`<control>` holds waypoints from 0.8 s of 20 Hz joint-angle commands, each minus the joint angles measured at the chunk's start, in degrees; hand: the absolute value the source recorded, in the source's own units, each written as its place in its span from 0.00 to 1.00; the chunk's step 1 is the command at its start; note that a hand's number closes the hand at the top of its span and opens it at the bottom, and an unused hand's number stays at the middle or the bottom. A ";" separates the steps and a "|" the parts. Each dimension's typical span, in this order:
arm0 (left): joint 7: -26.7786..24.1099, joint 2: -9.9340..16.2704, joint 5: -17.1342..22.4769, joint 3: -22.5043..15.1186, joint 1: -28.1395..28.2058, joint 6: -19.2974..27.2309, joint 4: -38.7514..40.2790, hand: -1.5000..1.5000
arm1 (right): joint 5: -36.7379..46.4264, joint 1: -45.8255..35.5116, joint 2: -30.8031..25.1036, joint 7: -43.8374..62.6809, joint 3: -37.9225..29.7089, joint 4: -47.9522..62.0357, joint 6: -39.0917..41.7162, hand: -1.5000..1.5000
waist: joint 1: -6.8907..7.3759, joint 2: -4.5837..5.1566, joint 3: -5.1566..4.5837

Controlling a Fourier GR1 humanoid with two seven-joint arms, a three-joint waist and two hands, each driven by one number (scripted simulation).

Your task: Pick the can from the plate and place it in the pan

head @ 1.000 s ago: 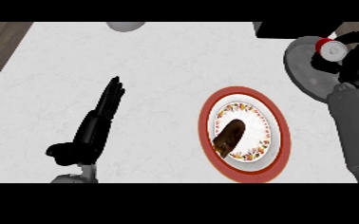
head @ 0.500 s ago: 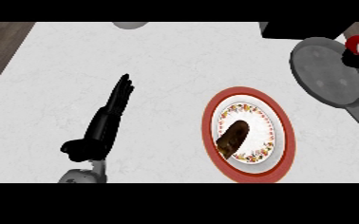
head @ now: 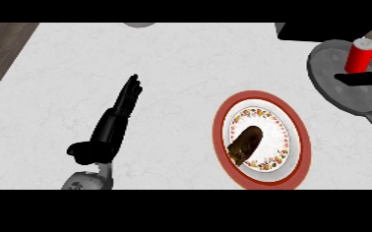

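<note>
Here, the red can (head: 356,56) is seen standing upright inside the grey pan (head: 327,76) at the right edge of the view. A dark shape just beside the can, at the edge, may be the right hand, but this cannot be told. The left hand (head: 110,127) is laid flat over the white counter (head: 181,64) at the lower left, with its fingers straight and holding nothing. The red-rimmed plate (head: 296,142) with a floral border is placed near the pan, and a brown oblong food item (head: 245,145) is lying on it.
</note>
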 commanded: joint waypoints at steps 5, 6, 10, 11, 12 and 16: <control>0.03 1.00 0.74 0.73 1.51 -0.71 -1.62 0.50 | -8.29 -1.14 -0.09 -11.29 -8.07 -1.09 -1.13 0.00 | -0.16 -0.26 0.11; -1.31 0.28 -0.47 -0.43 2.33 -0.13 -0.55 0.50 | -9.29 -1.65 1.02 -12.26 -9.16 -1.86 -3.83 0.00 | -0.15 -0.19 0.09; 0.04 1.12 0.93 2.41 0.69 0.04 -0.29 0.50 | -15.33 2.20 -0.90 -20.16 -14.63 -1.34 1.08 0.00 | -1.77 -0.50 0.02; 0.19 0.17 0.49 0.88 1.13 0.18 -1.30 0.50 | -16.29 0.21 -2.31 -18.36 -15.48 -0.87 2.82 0.00 | -1.62 -0.67 -0.03; -0.96 0.54 0.49 0.97 2.43 -0.22 -0.54 0.50 | -16.61 0.42 -3.14 -18.70 -15.68 -0.02 4.47 0.00 | -1.54 -0.66 -0.07; 2.14 -0.50 -0.35 0.97 1.59 1.93 -2.03 0.50 | -20.94 3.26 -3.68 -22.90 -18.20 0.47 13.46 0.00 | -2.78 -1.30 -0.17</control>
